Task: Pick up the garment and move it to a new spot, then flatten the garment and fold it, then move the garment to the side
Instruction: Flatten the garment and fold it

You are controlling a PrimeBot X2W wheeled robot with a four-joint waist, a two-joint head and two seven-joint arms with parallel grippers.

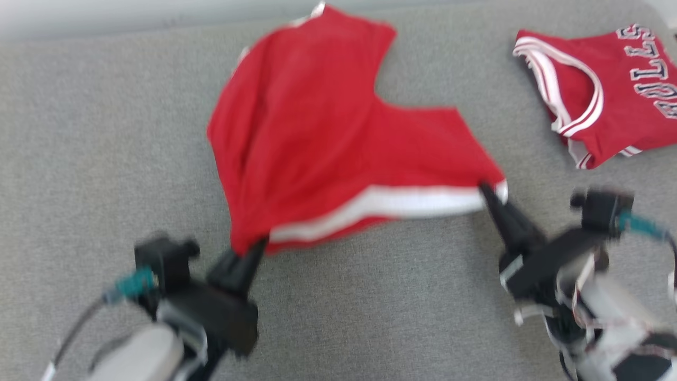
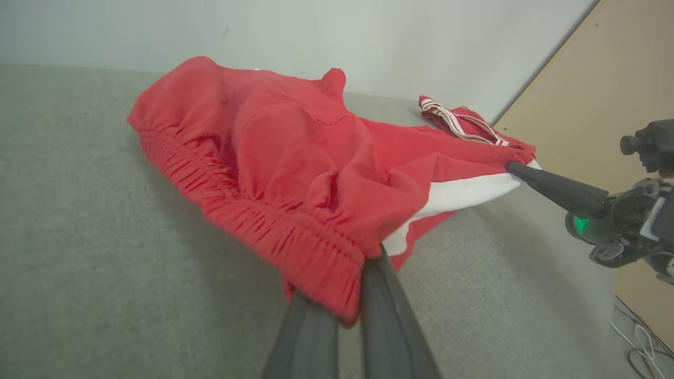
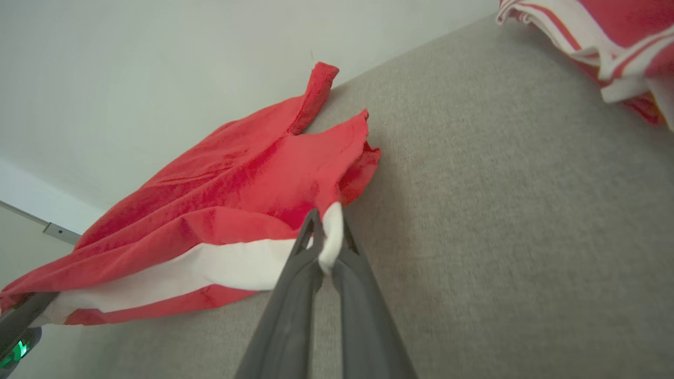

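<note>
Stretching across the middle of the head view, a pair of red shorts [image 1: 328,132] is held by its near edge over a grey fabric surface [image 1: 79,132]. The left gripper [image 1: 256,246] is clamped on the lower left corner, the right gripper [image 1: 484,189] on the white-striped corner at right. A red jersey [image 1: 597,90] is seen at the upper right, apart from the shorts.

In the left wrist view, the gathered waistband [image 2: 295,247] is pinched between the two dark fingers [image 2: 389,316] at bottom centre.

In the right wrist view, the white stripe [image 3: 210,268] is squeezed at its end between closed fingers at centre.
</note>
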